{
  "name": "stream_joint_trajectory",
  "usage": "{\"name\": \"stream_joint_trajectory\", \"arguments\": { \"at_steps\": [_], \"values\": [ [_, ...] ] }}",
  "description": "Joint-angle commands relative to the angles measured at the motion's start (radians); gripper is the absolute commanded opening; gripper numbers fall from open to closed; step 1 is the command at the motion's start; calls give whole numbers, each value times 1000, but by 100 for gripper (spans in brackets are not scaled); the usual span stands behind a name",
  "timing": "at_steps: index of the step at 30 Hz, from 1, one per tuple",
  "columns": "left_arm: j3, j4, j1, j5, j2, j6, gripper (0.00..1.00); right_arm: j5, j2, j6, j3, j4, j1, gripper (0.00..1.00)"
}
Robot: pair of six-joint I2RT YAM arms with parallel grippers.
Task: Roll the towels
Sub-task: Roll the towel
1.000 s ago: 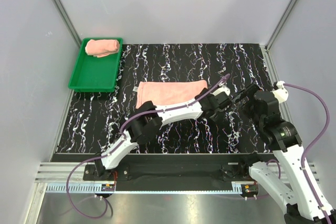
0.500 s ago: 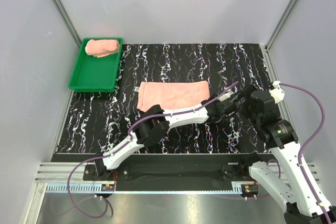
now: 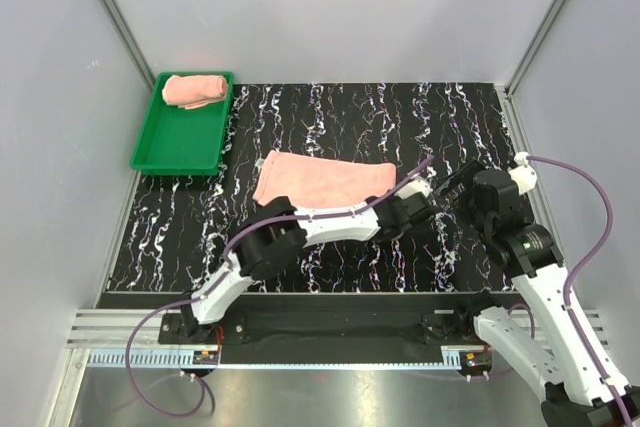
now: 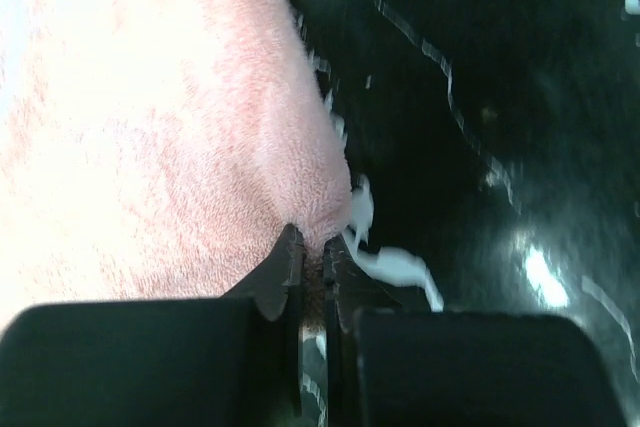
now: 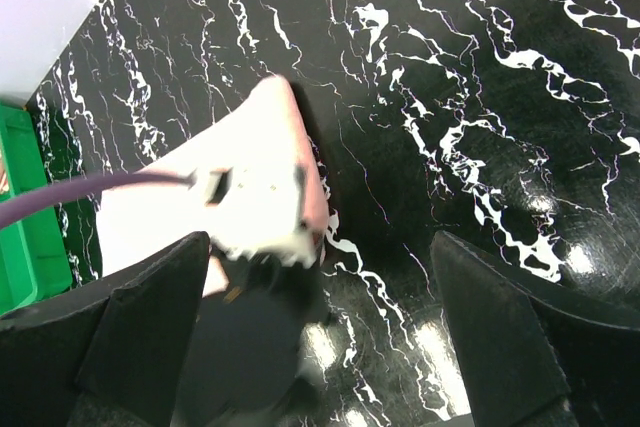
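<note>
One salmon-pink towel lies spread flat on the black marbled table, its long side running left to right. My left gripper is shut on that towel's near right corner; in the left wrist view the terry cloth bunches into the closed left gripper. A second towel sits rolled at the far end of the green tray. My right gripper hovers open just right of the pinched corner, and in its own view the right gripper has its fingers wide on either side of the left wrist.
The green tray stands at the table's far left corner, against the left wall. Grey walls close the table on the left, far and right sides. The left arm stretches across the near middle of the table.
My left gripper has gone from open to shut on the towel's near right corner. The towel has skewed slightly, its left end now farther back. The right arm edged a little left.
</note>
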State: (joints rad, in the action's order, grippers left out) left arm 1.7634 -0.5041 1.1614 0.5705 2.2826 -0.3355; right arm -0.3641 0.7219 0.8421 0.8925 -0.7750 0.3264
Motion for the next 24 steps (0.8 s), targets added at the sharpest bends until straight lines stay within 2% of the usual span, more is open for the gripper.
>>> {"name": "stream_joint_trajectory", "arguments": {
  "at_steps": [1, 5, 8, 11, 13, 16, 17, 20, 21, 24],
  "values": [
    [-105, 48, 3, -127, -164, -111, 0, 13, 17, -24, 31, 45, -3, 100],
    [-292, 186, 1, -277, -320, -169, 0, 65, 33, -28, 25, 63, -3, 100],
    [-451, 278, 3, -319, -422, -220, 0, 117, 28, -21, -16, 91, -1, 100],
    [-675, 402, 1, -369, -520, -279, 0, 186, 49, -9, -87, 143, -1, 100],
    [-755, 501, 1, -394, -583, -310, 0, 239, 79, -3, -125, 178, -1, 98],
    [-837, 578, 0, -412, -620, -352, 0, 347, 155, -8, -165, 264, -1, 87],
    [-857, 579, 3, -412, -624, -359, 0, 376, 198, -11, -171, 288, 2, 73],
    [-898, 602, 3, -414, -626, -375, 0, 494, 279, -15, -173, 376, 8, 51],
    [-910, 611, 4, -416, -627, -381, 0, 537, 298, -15, -172, 416, 16, 38],
    [-940, 630, 6, -417, -626, -392, 0, 563, 390, -17, -142, 440, 66, 23]
  ]
}}
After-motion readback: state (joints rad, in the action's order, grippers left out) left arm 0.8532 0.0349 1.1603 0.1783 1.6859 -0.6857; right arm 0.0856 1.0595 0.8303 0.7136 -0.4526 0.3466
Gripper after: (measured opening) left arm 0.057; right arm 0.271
